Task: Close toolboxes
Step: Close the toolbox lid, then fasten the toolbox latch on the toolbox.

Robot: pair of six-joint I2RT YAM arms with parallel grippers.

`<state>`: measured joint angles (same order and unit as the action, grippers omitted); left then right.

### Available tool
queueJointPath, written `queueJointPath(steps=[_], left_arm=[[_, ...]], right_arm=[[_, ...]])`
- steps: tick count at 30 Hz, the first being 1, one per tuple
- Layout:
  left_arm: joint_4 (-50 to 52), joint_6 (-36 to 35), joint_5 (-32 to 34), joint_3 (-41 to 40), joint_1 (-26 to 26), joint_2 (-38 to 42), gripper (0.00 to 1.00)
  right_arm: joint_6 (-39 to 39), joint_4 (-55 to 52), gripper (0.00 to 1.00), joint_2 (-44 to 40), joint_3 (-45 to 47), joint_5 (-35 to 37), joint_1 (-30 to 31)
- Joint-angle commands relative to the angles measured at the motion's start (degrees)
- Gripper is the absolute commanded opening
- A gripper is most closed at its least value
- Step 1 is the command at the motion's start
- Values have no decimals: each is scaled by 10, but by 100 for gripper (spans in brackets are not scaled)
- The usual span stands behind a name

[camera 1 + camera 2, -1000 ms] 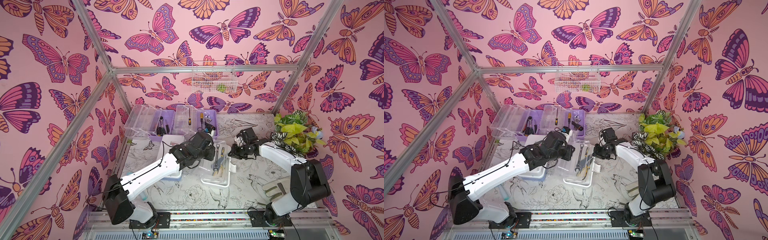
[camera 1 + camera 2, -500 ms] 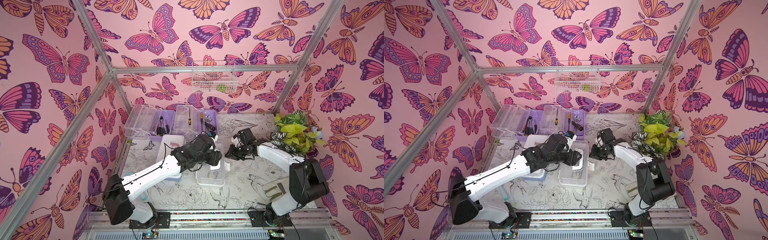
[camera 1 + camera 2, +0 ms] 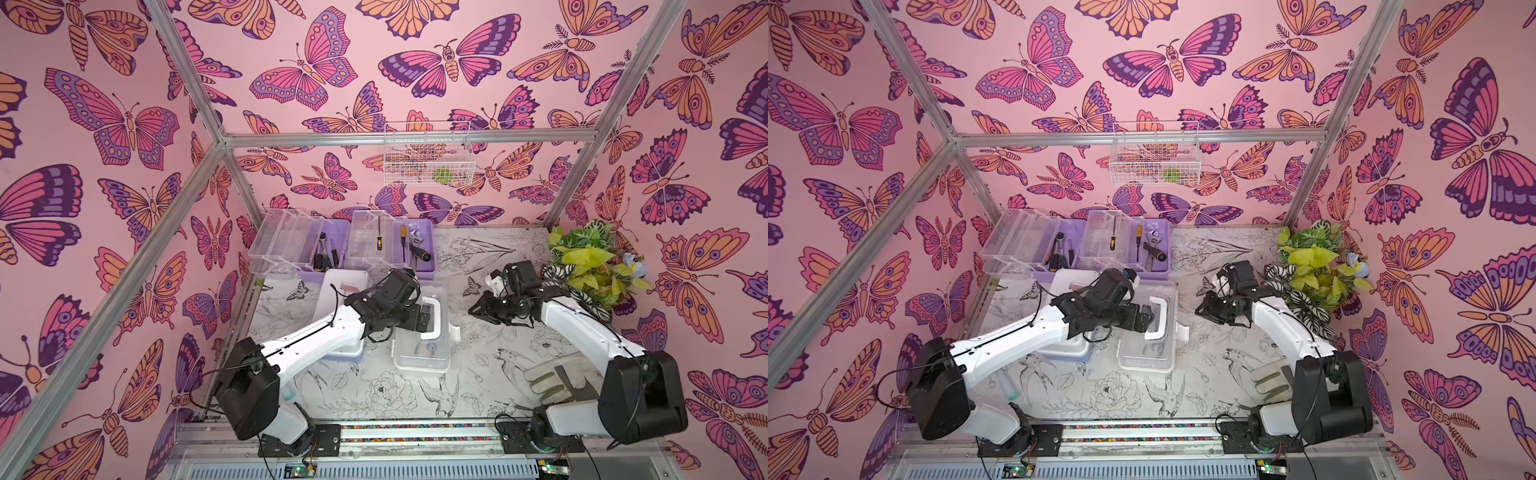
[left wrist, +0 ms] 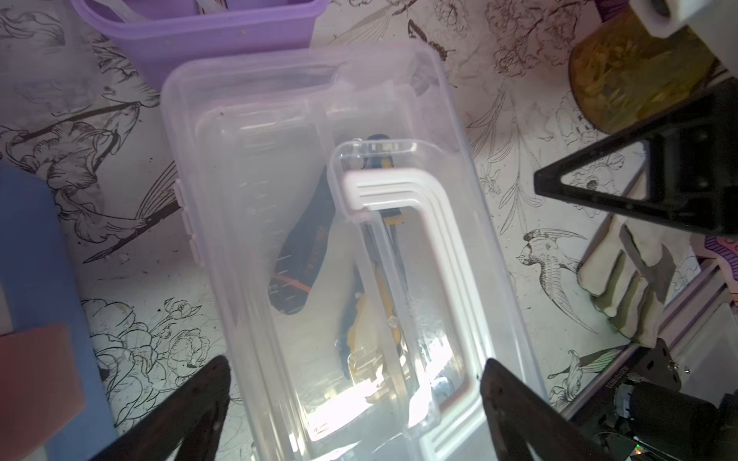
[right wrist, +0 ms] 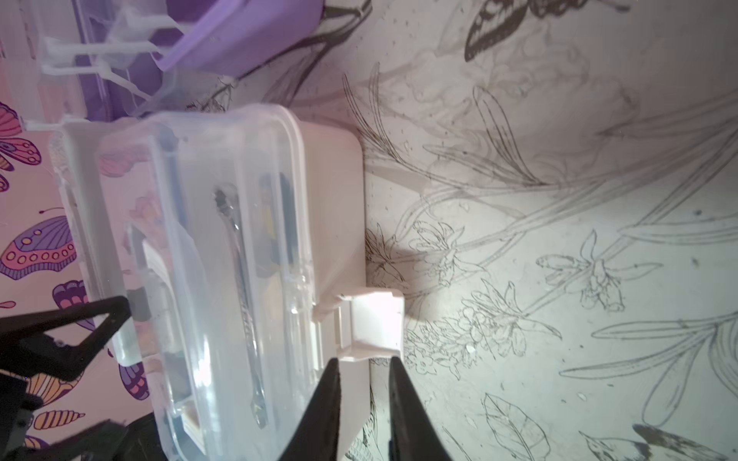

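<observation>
4 toolboxes [image 3: 328,245] [image 3: 424,266] [image 3: 345,286] [image 3: 422,353], 1 basket [image 3: 428,162], 1 plant [image 3: 590,257] (1 glove [image 3: 552,380]).

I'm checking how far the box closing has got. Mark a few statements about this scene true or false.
1. The clear lid of the white toolbox lies down on its base. True.
2. The purple toolboxes are shut. False: both lids stand open.
3. The left gripper is shut on the white toolbox. False: its jaws are wide open above the lid, holding nothing.
4. The white toolbox's latch sticks out sideways, not folded down. True.
5. The wire basket sits on the table. False: it hangs on the back wall.
</observation>
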<state>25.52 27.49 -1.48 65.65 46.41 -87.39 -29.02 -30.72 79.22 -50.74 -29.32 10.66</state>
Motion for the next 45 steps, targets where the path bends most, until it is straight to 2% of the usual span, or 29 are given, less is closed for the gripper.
queueJointPath(steps=[1, 5, 11, 12, 23, 26, 34, 40, 45], left_arm=[[5, -5, -6, 9, -4, -23, 97], [2, 2, -19, 11, -12, -48, 97], [-13, 17, -29, -4, -26, -65, 99], [-18, 20, -32, -10, -29, -63, 100], [-86, 57, -74, -126, -86, -23, 87], [-112, 71, -93, -161, -107, -7, 85], [-125, 76, -102, -177, -120, 4, 85], [-128, 76, -104, -178, -121, 5, 84], [-129, 76, -108, -177, -121, 4, 83]], right_arm=[[12, -1, 25, -8, 26, -31, -1], [-35, 64, 32, -15, 72, -70, 3], [-56, 101, 39, -20, 99, -73, 5], [-58, 105, 39, -18, 100, -73, 5], [-57, 117, 37, 1, 103, -93, 23], [-60, 121, 40, 11, 103, -91, 40], [-96, 185, 38, 36, 120, -87, 94], [-111, 217, 36, 61, 118, -79, 113], [-108, 216, 26, 65, 114, -79, 114]])
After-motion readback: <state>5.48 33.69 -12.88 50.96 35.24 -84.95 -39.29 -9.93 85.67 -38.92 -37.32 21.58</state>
